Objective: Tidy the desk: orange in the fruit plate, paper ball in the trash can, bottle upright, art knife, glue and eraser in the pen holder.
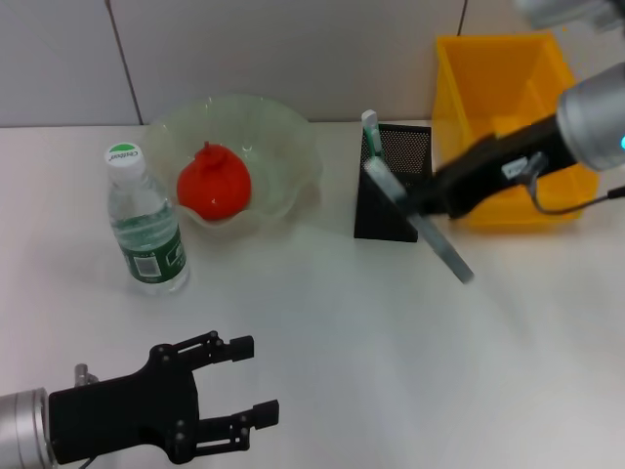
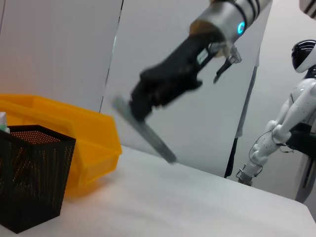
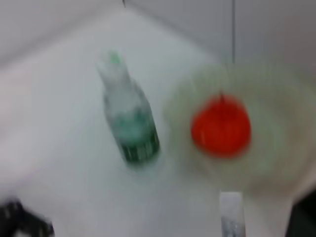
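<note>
Head view: right tool (image 1: 422,207) clamps long grey flat art knife (image 1: 430,231) beside tall black square mesh pen holder (image 1: 393,182); long axis slants, lower end pointing at white bench (image 1: 391,342). Judgement: raise, stand vertical over opening, then release.
Left tool (image 1: 229,386) spread, idle, near edge.
Left wrist view: knife tilted above bench, clear of holder.
Right wrist view: blurred clear green-label bottle (image 3: 129,121) upright.

Black pincer (image 1: 256,381) bodies on silver wrist cuffs, one lit blue.
</note>
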Available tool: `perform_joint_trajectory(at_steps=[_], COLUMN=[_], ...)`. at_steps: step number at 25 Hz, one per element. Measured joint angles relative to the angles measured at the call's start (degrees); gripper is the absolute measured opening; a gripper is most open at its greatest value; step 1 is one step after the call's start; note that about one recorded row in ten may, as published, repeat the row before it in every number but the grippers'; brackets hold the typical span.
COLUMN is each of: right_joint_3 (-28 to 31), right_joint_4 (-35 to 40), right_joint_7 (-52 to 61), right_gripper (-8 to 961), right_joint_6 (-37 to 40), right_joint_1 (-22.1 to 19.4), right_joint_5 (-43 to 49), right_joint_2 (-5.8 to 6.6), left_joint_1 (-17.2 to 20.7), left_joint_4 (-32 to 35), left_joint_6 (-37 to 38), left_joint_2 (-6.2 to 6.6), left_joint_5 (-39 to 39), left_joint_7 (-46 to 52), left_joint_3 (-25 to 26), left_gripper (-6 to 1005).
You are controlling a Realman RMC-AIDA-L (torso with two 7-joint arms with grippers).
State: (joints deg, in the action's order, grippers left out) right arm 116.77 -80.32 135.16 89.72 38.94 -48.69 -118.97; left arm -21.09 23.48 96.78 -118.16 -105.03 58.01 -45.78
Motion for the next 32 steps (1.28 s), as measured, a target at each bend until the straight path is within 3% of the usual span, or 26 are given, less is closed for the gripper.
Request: perform_joint_trajectory(at_steps=[4,10,18,25,32], right_joint_3=[2.8,11.0,18.9,18.7,18.6], right_joint_4=[0.2,8.9,23.2,35.6,43.3], right_joint_7=[-6.6,-21.8,-34.6,-47.4,-55.6], right_gripper=[156,156,158,167,177], right_joint_6=[-3.2,-9.2,-12.5,-19.6,-24.5], right_joint_1=[-2.8,-6.3,-4.2,-2.7,-0.5], right_joint_5=[-6.3,-21.8,-28.4,-36.6,-40.1], right_joint_2=[-0.04,-0.04,0.65,0.77,0.40], left_joint_1=[0.0,0.0,0.0,0.0,0.0], left_joint_4=[0.1,0.1,0.0,0.0,0.1], left_joint_6=[0.0,0.0,0.1,-0.2,0.2], left_joint_2=[-0.04,-0.06,-0.06,-0.03,0.03], left_joint_5=[0.0,0.0,0.0,-0.3,-0.4], left_joint_7=[0.0,0.0,-0.5,-0.7,-0.7], left_joint_3=[0.0,0.0,0.0,-0.1,-0.3], left_gripper=[819,819,819,819,819])
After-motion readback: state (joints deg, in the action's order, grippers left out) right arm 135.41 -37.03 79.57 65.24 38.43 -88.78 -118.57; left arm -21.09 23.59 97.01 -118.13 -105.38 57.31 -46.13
